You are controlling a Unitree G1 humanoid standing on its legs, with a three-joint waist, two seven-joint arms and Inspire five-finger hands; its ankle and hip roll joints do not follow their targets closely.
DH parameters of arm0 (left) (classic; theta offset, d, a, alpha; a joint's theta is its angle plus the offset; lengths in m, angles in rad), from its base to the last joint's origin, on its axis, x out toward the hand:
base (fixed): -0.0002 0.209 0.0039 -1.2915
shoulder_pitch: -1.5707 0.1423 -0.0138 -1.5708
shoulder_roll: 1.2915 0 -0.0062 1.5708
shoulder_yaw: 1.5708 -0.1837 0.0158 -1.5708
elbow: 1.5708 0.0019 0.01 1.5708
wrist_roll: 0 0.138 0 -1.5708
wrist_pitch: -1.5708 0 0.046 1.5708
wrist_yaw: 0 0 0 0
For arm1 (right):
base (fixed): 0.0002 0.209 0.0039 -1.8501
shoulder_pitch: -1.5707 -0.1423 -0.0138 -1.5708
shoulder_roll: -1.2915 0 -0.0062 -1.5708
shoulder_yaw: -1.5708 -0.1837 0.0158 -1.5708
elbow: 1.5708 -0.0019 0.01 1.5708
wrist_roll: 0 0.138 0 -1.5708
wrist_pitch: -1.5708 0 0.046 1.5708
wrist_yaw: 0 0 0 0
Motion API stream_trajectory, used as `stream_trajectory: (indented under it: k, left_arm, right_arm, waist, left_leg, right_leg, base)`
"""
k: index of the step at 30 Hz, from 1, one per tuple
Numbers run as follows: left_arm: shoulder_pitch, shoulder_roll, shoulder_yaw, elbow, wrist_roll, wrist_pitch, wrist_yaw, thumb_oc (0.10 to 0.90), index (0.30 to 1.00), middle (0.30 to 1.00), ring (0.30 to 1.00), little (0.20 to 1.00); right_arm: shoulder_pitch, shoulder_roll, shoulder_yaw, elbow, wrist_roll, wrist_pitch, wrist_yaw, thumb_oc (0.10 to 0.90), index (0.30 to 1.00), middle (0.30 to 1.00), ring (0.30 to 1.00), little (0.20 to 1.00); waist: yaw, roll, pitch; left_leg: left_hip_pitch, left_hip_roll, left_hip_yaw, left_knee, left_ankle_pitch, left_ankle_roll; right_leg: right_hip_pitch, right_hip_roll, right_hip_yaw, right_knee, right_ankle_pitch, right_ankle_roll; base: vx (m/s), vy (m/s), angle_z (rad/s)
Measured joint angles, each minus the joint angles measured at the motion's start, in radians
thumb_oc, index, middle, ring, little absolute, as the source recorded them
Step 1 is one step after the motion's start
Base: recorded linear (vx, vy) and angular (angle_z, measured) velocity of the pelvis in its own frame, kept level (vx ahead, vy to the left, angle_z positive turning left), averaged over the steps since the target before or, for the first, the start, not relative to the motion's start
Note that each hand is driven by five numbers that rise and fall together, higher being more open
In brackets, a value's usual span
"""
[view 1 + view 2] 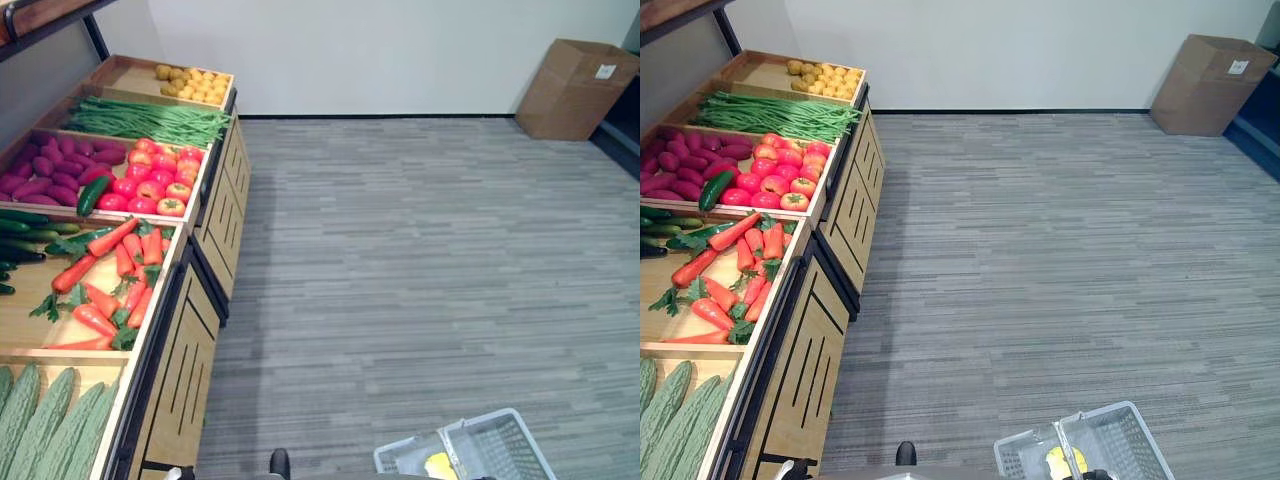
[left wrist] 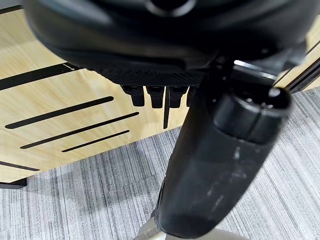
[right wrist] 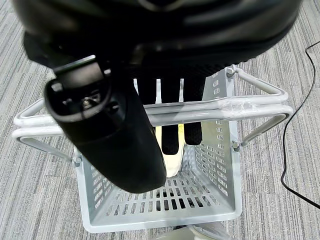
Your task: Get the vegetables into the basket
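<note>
My right hand (image 3: 170, 120) curls around the handles of the basket (image 3: 215, 165), which carries one pale item, my left hand (image 2: 165, 95) hangs slack beside the stand (image 1: 185, 370), and the carrots (image 1: 110, 275) left of the basket remain unpicked.

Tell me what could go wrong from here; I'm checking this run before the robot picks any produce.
1. The right hand carries the grey plastic basket by its handles; fingers hooked under them could slip, tipping out the yellow item inside.
2. The basket hangs low over the floor, well apart from the wooden display stand, so anything picked must travel across that gap.
3. The left hand hangs close to the stand's front panel and might knock it when rising.
</note>
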Motion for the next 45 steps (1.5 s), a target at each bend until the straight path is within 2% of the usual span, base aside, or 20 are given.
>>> stream_trajectory:
  k: [6,9,10,11,14,18,19,20,21,22,24,25,26,29,33,35,37,40,42,45]
  left_arm:
    - [-0.079,0.004,-0.002,-0.006,-0.001,-0.014,0.022,0.9,1.0,1.0,1.0,1.0]
    - [-0.104,0.018,0.0,-0.003,-0.001,-0.027,0.032,0.9,1.0,1.0,1.0,1.0]
    - [-0.129,0.019,0.003,0.008,-0.002,-0.02,0.034,0.9,1.0,1.0,1.0,1.0]
    - [-0.126,0.003,0.003,0.017,-0.002,-0.016,0.035,0.9,1.0,1.0,1.0,1.0]
    - [-0.128,-0.025,0.006,0.017,-0.001,-0.018,0.036,0.9,1.0,1.0,1.0,1.0]
    - [-0.114,-0.017,0.011,0.027,-0.001,-0.026,0.037,0.9,1.0,1.0,1.0,1.0]
    - [-0.13,-0.027,0.01,0.033,-0.002,-0.027,0.036,0.9,1.0,1.0,1.0,1.0]
    - [-0.115,-0.058,0.048,0.069,-0.005,-0.025,0.033,0.9,1.0,1.0,1.0,1.0]
    - [-0.091,-0.078,0.05,0.065,-0.005,-0.027,0.035,0.9,1.0,1.0,1.0,1.0]
    - [-0.106,-0.083,0.039,0.052,-0.005,-0.053,0.036,0.9,1.0,1.0,1.0,1.0]
    - [-0.106,-0.081,0.035,0.048,-0.013,-0.059,0.037,0.9,1.0,1.0,1.0,1.0]
    - [-0.097,-0.073,0.034,0.056,-0.025,-0.061,0.037,0.9,1.0,1.0,1.0,1.0]
    - [-0.106,-0.078,0.034,0.071,-0.031,-0.059,0.036,0.9,1.0,1.0,1.0,1.0]
    - [-0.08,-0.077,0.058,0.086,-0.081,-0.062,0.036,0.9,1.0,1.0,1.0,1.0]
    - [-0.059,-0.07,0.106,0.1,-0.125,-0.051,0.04,0.9,1.0,1.0,1.0,1.0]
    - [-0.042,-0.066,0.137,0.099,-0.152,-0.052,0.045,0.9,1.0,1.0,1.0,1.0]
    - [-0.042,-0.054,0.156,0.077,-0.168,-0.064,0.061,0.9,1.0,1.0,1.0,1.0]
    - [-0.042,-0.05,0.152,0.075,-0.175,-0.066,0.063,0.9,1.0,1.0,1.0,1.0]
    - [-0.047,-0.051,0.138,0.059,-0.175,-0.062,0.061,0.9,1.0,1.0,1.0,1.0]
    - [-0.042,-0.046,0.117,0.064,-0.174,-0.049,0.056,0.9,1.0,1.0,1.0,1.0]
  right_arm:
    - [-0.067,0.001,0.0,-0.028,0.008,-0.019,-0.006,0.4,0.3,0.3,0.3,0.3]
    - [-0.058,0.022,-0.024,-0.03,0.017,-0.02,-0.01,0.4,0.3,0.3,0.3,0.3]
    - [-0.061,0.021,-0.018,-0.029,0.017,-0.019,-0.006,0.4,0.3,0.3,0.3,0.3]
    - [-0.065,0.021,-0.021,-0.024,0.018,-0.016,-0.011,0.4,0.3,0.3,0.3,0.3]
    - [-0.075,0.009,-0.033,-0.015,0.02,-0.014,-0.017,0.4,0.3,0.3,0.3,0.3]
    - [-0.039,0.037,-0.068,-0.003,0.02,-0.005,-0.018,0.4,0.3,0.3,0.3,0.3]
    - [-0.036,0.04,-0.073,0.008,0.017,0.0,-0.017,0.4,0.3,0.3,0.3,0.3]
    - [-0.032,0.0,-0.03,-0.01,0.015,0.0,-0.019,0.4,0.3,0.3,0.3,0.3]
    - [-0.014,-0.037,0.002,-0.023,0.015,-0.008,-0.018,0.4,0.3,0.3,0.3,0.3]
    - [0.0,-0.046,-0.001,-0.002,0.017,0.001,-0.019,0.4,0.3,0.3,0.3,0.3]
    - [0.007,-0.048,-0.001,0.004,0.017,0.007,-0.008,0.4,0.3,0.3,0.3,0.3]
    - [0.015,-0.041,-0.014,0.007,0.018,0.008,-0.005,0.4,0.3,0.3,0.3,0.3]
    - [0.015,-0.043,-0.016,0.013,0.017,0.008,-0.004,0.4,0.3,0.3,0.3,0.3]
    - [0.006,-0.046,-0.051,0.013,0.018,0.009,0.0,0.4,0.3,0.3,0.3,0.3]
    - [-0.014,-0.043,-0.051,0.0,0.031,-0.008,0.002,0.4,0.3,0.3,0.3,0.3]
    - [-0.011,-0.033,-0.048,0.003,0.042,-0.014,0.005,0.4,0.3,0.3,0.3,0.3]
    - [-0.012,-0.026,-0.04,0.01,0.042,-0.019,-0.001,0.4,0.3,0.3,0.3,0.3]
    - [-0.025,-0.022,-0.033,0.013,0.047,-0.026,-0.003,0.4,0.3,0.3,0.3,0.3]
    - [-0.051,-0.016,-0.029,0.018,0.048,-0.035,-0.002,0.4,0.3,0.3,0.3,0.3]
    - [-0.076,0.01,-0.029,0.027,0.055,-0.043,-0.001,0.4,0.3,0.3,0.3,0.3]
  waist:
    - [-0.003,0.032,0.103]
    - [-0.007,0.008,0.1]
    - [-0.021,-0.025,0.121]
    - [-0.03,-0.005,0.14]
    - [-0.056,0.055,0.167]
    - [-0.087,0.023,0.148]
    - [-0.091,0.013,0.154]
    - [-0.096,0.037,0.139]
    - [-0.119,0.1,0.104]
    - [-0.114,0.12,0.084]
    - [-0.12,0.128,0.069]
    - [-0.125,0.11,0.053]
    - [-0.131,0.125,0.056]
    - [-0.109,0.105,0.062]
    - [-0.075,0.104,0.062]
    - [-0.051,0.072,0.063]
    - [-0.015,0.041,0.073]
    - [0.006,0.008,0.071]
    - [0.028,-0.005,0.081]
    - [0.045,-0.022,0.093]
  left_leg:
    - [0.016,0.023,0.024,0.0,-0.022,0.041]
    - [-0.017,-0.001,0.021,0.01,-0.079,0.039]
    - [-0.048,-0.03,0.023,0.12,-0.086,0.08]
    - [-0.008,-0.037,0.015,0.099,-0.088,0.075]
    - [-0.001,0.006,-0.001,0.083,-0.093,0.07]
    - [0.049,0.0,-0.065,0.005,-0.107,0.016]
    - [0.019,-0.017,-0.073,0.163,-0.141,-0.029]
    - [0.007,-0.007,-0.062,0.463,-0.301,-0.055]
    - [0.101,0.052,-0.094,0.337,-0.354,-0.038]
    - [0.143,0.079,-0.141,0.208,-0.379,0.01]
    - [0.152,0.103,-0.157,0.16,-0.37,0.008]
    - [0.159,0.122,-0.165,0.141,-0.347,-0.039]
    - [0.161,0.139,-0.171,0.154,-0.334,-0.063]
    - [0.104,0.144,-0.175,0.32,-0.249,-0.163]
    - [0.068,0.17,-0.152,0.45,-0.169,-0.193]
    - [0.034,0.162,-0.161,0.563,-0.1,-0.21]
    - [-0.043,0.154,-0.142,0.737,0.013,-0.211]
    - [-0.168,0.11,-0.063,0.813,-0.079,-0.159]
    - [-0.244,0.074,-0.021,0.733,-0.096,-0.133]
    - [-0.331,0.064,0.019,0.437,-0.064,-0.104]
  right_leg:
    - [-0.282,-0.037,-0.051,0.51,-0.066,0.047]
    - [-0.348,-0.071,-0.061,0.33,-0.047,0.05]
    - [-0.342,-0.111,-0.043,0.217,-0.022,0.09]
    - [-0.33,-0.116,-0.03,0.216,0.052,0.092]
    - [-0.342,-0.081,-0.007,0.042,0.114,0.111]
    - [-0.298,-0.117,-0.035,-0.049,0.131,0.128]
    - [-0.302,-0.121,-0.049,-0.042,0.147,0.137]
    - [-0.288,-0.089,-0.085,-0.015,0.152,0.131]
    - [-0.313,-0.038,-0.12,0.086,0.152,0.096]
    - [-0.406,-0.034,-0.121,0.264,0.107,0.038]
    - [-0.471,-0.04,-0.126,0.386,0.051,0.023]
    - [-0.463,-0.043,-0.161,0.378,0.011,-0.019]
    - [-0.446,-0.035,-0.199,0.375,0.0,-0.05]
    - [-0.365,-0.034,-0.243,0.343,-0.027,-0.057]
    - [-0.265,0.02,-0.263,0.24,-0.039,-0.088]
    - [-0.219,0.035,-0.251,0.208,-0.075,-0.11]
    - [-0.162,0.033,-0.232,0.167,-0.05,-0.138]
    - [-0.073,0.039,-0.205,0.069,-0.046,-0.143]
    - [-0.054,0.041,-0.189,0.043,-0.032,-0.13]
    - [0.019,0.078,-0.154,-0.042,-0.034,-0.122]
  base:
    - [0.08,0.057,-0.21]
    - [0.21,-0.025,0.16]
    - [0.28,-0.039,0.27]
    - [0.4,-0.063,0.13]
    - [0.34,-0.059,0.11]
    - [0.3,-0.084,0.54]
    - [0.46,-0.168,-0.07]
    - [0.48,-0.183,-0.3]
    - [0.71,-0.309,-0.13]
    - [0.56,-0.281,0.47]
    - [0.29,-0.167,0.54]
    - [0.25,-0.151,0.52]
    - [0.43,-0.288,0.7]
    - [0.35,-0.282,0.44]
    - [0.33,-0.288,0.11]
    - [0.33,-0.283,-0.14]
    - [0.33,-0.159,-0.29]
    - [0.3,-0.076,-0.22]
    - [0.33,0.022,-0.43]
    - [0.45,0.105,-0.43]
